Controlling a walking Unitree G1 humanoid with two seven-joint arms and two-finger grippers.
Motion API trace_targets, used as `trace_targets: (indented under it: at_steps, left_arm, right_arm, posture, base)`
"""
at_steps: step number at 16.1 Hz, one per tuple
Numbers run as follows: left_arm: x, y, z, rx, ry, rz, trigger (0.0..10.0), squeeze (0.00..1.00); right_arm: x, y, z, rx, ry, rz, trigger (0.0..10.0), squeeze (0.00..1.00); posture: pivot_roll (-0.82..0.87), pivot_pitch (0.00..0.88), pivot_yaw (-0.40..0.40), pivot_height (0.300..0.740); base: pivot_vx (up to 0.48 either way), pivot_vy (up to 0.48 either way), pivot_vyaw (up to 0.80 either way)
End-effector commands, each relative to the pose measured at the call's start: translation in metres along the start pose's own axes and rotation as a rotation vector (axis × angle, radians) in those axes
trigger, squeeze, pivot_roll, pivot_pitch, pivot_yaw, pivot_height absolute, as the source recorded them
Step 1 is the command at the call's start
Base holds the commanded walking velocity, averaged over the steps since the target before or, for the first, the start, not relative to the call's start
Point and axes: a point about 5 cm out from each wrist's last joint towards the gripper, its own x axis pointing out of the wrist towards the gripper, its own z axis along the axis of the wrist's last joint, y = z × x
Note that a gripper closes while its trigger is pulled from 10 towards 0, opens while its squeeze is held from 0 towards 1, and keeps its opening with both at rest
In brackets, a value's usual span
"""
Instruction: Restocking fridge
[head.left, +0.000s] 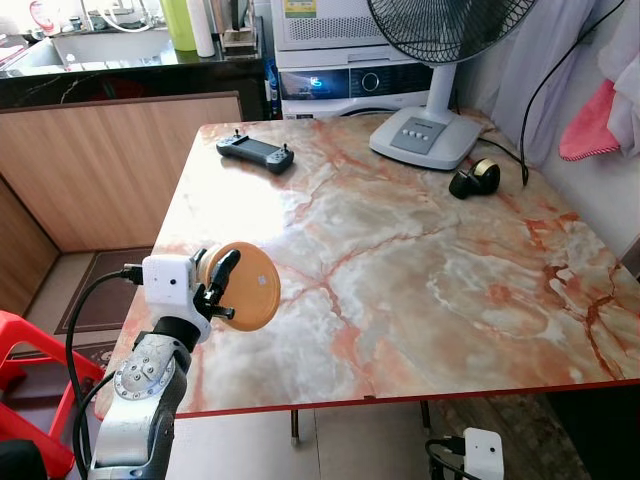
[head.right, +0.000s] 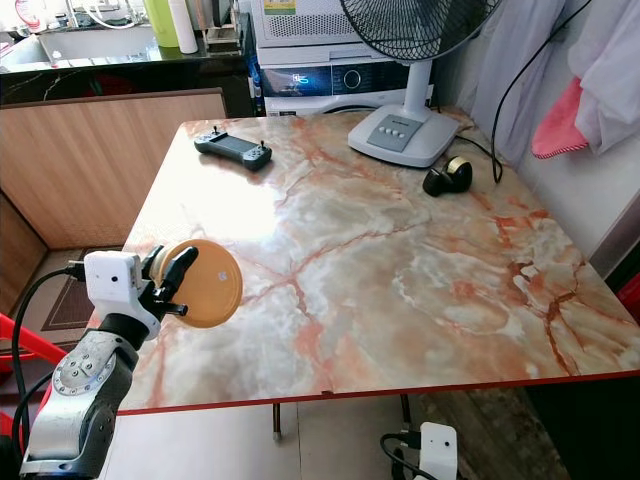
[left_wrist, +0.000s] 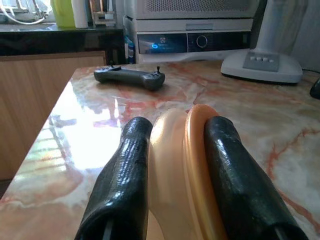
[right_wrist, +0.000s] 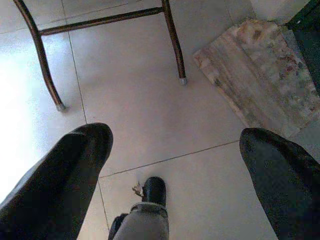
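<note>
A flat round container (head.left: 252, 292) with an orange lid and a cream base is held on edge over the near left corner of the marble table (head.left: 420, 270). My left gripper (head.left: 228, 270) is shut on it. In the left wrist view the two black fingers (left_wrist: 125, 170) clamp the container (left_wrist: 182, 165) on both faces. My right gripper (right_wrist: 175, 136) hangs below the table's front edge, open over the tiled floor, with nothing between its fingers.
A black handheld controller (head.left: 255, 152) lies at the table's far left. A fan base (head.left: 425, 135) and a small black-and-gold object (head.left: 475, 178) stand at the far right. A washing machine (head.left: 350, 80) is behind, a wooden counter panel (head.left: 110, 170) and red stool (head.left: 20, 350) to the left.
</note>
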Motion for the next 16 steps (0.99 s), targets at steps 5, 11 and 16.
trace_targets:
  at_steps: [5, 11, 16]
  left_arm:
    - [-0.007, 0.003, 0.004, 0.02, -0.025, 0.035, 10.0, 0.0]
    - [-0.006, 0.004, 0.01, 0.04, -0.033, 0.031, 10.0, 0.0]
    - [-0.004, -0.004, 0.013, 0.028, -0.043, 0.002, 10.0, 0.0]
  right_arm:
    - [-0.003, -0.005, -0.011, -0.003, 0.039, -0.001, 10.0, 0.0]
    - [-0.007, -0.007, -0.022, 0.009, 0.06, 0.011, 10.0, 0.0]
    - [-0.008, -0.008, -0.027, 0.008, 0.078, 0.004, 10.0, 0.0]
  posture:
    - [0.12, 0.0, -0.038, 0.74]
    - [0.1, 0.0, -0.008, 0.74]
    - [0.09, 0.0, -0.01, 0.74]
  base:
    - [0.0, 0.0, 0.0]
    - [0.0, 0.0, -0.4]
    - [0.0, 0.0, -0.79]
